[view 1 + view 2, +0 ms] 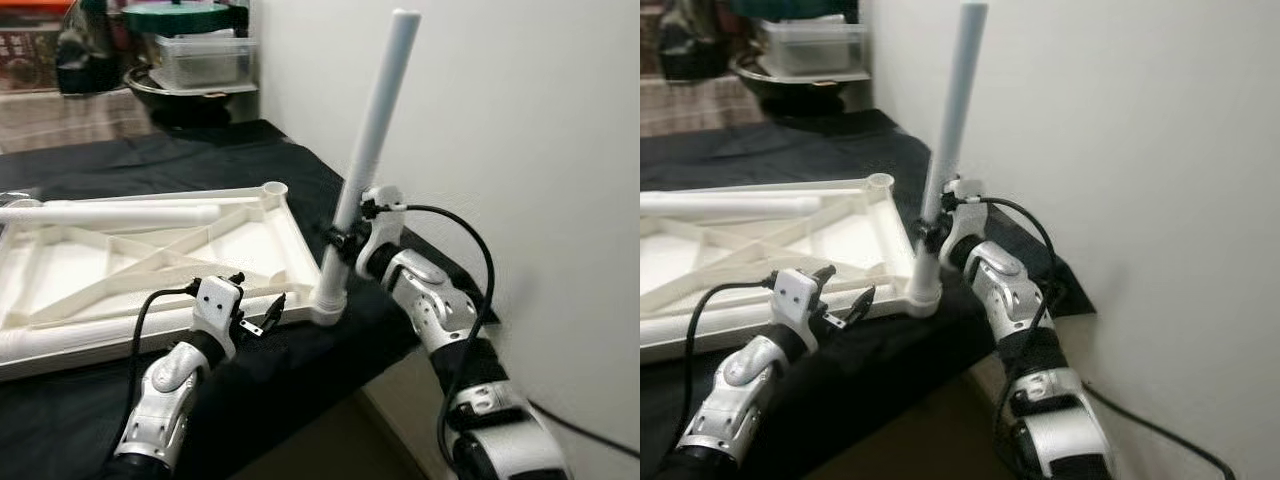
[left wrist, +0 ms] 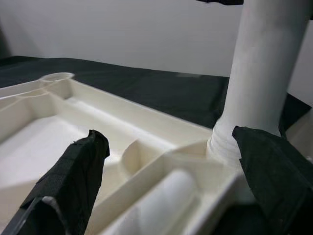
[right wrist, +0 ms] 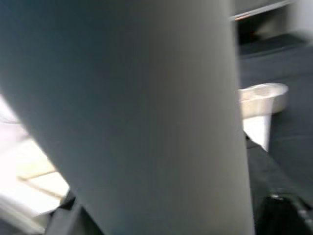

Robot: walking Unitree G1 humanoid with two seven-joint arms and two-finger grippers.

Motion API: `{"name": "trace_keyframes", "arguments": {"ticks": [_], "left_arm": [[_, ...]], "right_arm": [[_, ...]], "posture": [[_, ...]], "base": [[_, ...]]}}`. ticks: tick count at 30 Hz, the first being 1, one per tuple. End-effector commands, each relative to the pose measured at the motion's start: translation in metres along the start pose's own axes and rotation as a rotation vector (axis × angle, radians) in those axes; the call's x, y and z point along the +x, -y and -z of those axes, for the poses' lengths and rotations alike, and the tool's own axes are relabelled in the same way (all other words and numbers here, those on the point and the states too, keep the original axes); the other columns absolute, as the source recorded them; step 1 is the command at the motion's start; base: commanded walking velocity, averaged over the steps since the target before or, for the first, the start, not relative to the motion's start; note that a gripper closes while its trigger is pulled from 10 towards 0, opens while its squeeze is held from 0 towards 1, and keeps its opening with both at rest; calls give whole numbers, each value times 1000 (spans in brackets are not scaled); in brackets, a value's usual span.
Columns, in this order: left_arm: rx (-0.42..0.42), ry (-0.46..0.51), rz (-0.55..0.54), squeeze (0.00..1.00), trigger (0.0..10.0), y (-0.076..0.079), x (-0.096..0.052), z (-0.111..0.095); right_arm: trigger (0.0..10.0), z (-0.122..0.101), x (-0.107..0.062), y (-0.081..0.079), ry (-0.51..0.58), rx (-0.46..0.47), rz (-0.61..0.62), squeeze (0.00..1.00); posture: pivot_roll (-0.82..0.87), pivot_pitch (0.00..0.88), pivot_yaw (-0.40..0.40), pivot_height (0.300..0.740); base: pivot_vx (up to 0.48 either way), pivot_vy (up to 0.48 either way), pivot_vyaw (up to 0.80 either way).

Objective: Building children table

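The right gripper [image 1: 340,238] is closed around the lower part of a white table leg [image 1: 372,140], which stands tilted, its foot set in the near right corner socket [image 1: 329,299] of the upturned white tabletop [image 1: 150,262], its free end leaning up toward the wall [image 1: 520,130]. In the right wrist view the leg [image 3: 137,117] is a blurred pale column seen at very close range, with another corner socket [image 3: 261,98] beyond it. The left gripper [image 1: 262,315] is low down just beside that near right corner with its two black fingers spread apart, holding nothing; in the left wrist view one finger [image 2: 73,181] is over the ribbed underside of the tabletop [image 2: 98,127] and the other is beside the base of the leg [image 2: 259,83], whether touching it cannot be told. The tabletop lies underside up on a bench covered by a black cloth [image 1: 180,160], its cross ribs showing. A second white leg [image 1: 110,213] lies flat across the tabletop's far side, pointing toward the far right corner socket [image 1: 273,189]. Behind the bench, a clear plastic container [image 1: 205,58] with a green lid on top sits on a dark round tray. A black cable [image 1: 470,300] loops along the right arm. No readable writing or brand marks can be made out on any part.
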State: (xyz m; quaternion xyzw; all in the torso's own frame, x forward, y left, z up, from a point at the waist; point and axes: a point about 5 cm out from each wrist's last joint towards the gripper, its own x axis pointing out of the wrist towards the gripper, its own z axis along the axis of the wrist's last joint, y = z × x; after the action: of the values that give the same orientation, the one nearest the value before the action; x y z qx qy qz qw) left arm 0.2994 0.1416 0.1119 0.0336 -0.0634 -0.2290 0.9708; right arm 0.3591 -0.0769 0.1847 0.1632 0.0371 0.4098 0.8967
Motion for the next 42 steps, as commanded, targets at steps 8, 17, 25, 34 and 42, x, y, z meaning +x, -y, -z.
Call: {"name": "trace_keyframes", "arguments": {"ticks": [8,17,25,34,42], "left_arm": [[0,-27,8,0,10000,1,-1,5],[1,-35,0,0,10000,0,-4,7],[3,-35,4,0,10000,0,-3,6],[4,-36,13,0,10000,0,-2,7],[5,-29,17,0,10000,0,1,5]], "right_arm": [[7961,-26,-17,-36,0,-146,-564,0],[0,-3,-12,-19,-118,-125,-382,0],[0,19,-9,45,-216,-99,381,0],[10000,10,-10,27,-62,-3,252,1000],[10000,-34,-17,-33,90,-66,-498,0]], "posture": [[35,0,-111,740],[37,0,-110,740],[35,0,-108,740],[22,0,-90,740],[29,0,-98,740]], "base": [[0,0,0],[0,0,0],[0,0,0],[0,0,0],[0,0,0]]}}
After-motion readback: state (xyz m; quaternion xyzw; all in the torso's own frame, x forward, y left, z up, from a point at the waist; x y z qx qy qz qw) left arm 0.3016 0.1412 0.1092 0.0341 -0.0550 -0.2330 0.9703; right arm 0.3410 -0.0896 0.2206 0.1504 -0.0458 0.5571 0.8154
